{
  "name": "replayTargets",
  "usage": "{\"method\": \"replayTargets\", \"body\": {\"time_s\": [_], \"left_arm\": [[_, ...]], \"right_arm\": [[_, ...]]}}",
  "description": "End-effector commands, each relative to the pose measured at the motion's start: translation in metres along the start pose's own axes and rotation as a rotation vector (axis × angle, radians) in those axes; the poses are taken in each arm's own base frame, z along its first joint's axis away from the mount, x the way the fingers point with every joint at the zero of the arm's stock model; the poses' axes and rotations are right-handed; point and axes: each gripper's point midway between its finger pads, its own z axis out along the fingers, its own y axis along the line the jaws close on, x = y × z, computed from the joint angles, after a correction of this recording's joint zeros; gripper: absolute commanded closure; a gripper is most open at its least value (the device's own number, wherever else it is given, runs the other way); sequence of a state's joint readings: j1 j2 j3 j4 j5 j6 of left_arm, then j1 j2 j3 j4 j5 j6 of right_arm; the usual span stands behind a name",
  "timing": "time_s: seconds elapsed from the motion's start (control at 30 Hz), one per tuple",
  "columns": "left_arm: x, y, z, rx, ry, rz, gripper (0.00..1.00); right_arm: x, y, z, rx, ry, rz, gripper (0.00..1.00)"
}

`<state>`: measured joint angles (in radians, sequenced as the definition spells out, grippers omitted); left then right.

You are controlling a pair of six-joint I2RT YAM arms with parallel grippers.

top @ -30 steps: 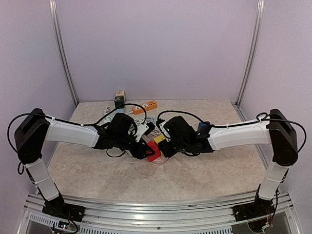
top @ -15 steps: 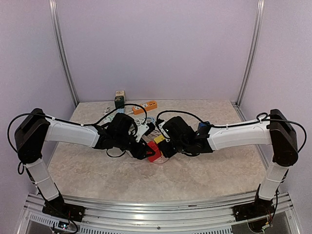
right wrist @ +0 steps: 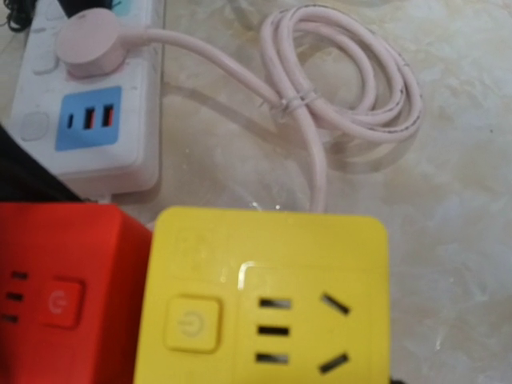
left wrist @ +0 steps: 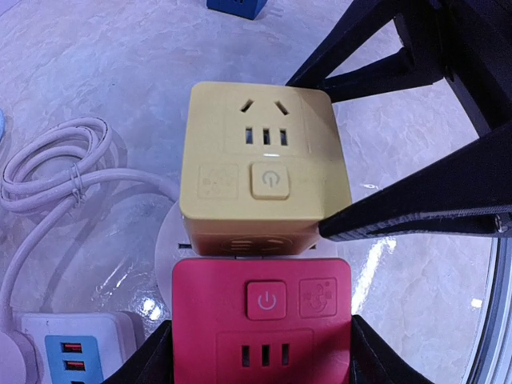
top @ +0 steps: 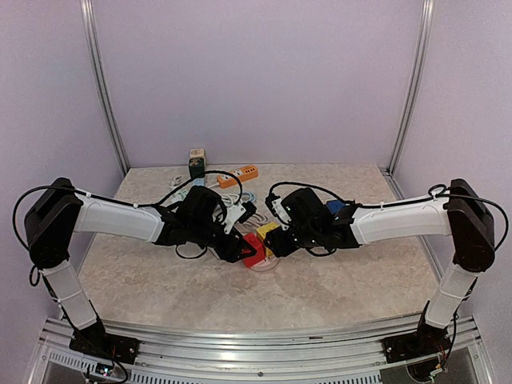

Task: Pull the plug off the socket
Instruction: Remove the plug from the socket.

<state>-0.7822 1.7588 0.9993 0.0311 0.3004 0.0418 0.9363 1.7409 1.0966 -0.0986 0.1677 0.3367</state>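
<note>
The right gripper (left wrist: 308, 152), pinching the yellow cube (left wrist: 264, 160), now sits further right than before, while the left gripper (left wrist: 262, 356) clamps the red cube (left wrist: 262, 320) beside it over the table (top: 160, 280), with a gap between them, their facing sides partly in view.

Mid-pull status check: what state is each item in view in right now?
red cube socket: clamped in left end effector, beside yellow cube socket, gap seen.
yellow cube socket: clamped in right end effector.
pink plug: seated in white power strip.
cable: coiled and tied.
</note>
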Motion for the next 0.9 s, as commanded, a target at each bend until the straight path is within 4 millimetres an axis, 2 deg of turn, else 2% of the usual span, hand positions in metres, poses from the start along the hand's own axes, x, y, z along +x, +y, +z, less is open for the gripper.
{"method": "replayTargets", "body": {"time_s": [0.0,0.2,0.87], "left_arm": [[0.046,0.006,0.01,-0.019,0.148,-0.059,0.8],[0.046,0.005,0.011,-0.011,0.155,-0.06,0.8],[0.048,0.007,0.014,-0.013,0.167,-0.069,0.82]], "right_arm": [[-0.045,0.012,-0.026,-0.078,-0.142,0.08,1.0],[-0.043,0.015,-0.026,-0.035,-0.137,0.026,1.0],[-0.04,0.058,-0.031,0.026,-0.158,-0.214,1.0]]}}
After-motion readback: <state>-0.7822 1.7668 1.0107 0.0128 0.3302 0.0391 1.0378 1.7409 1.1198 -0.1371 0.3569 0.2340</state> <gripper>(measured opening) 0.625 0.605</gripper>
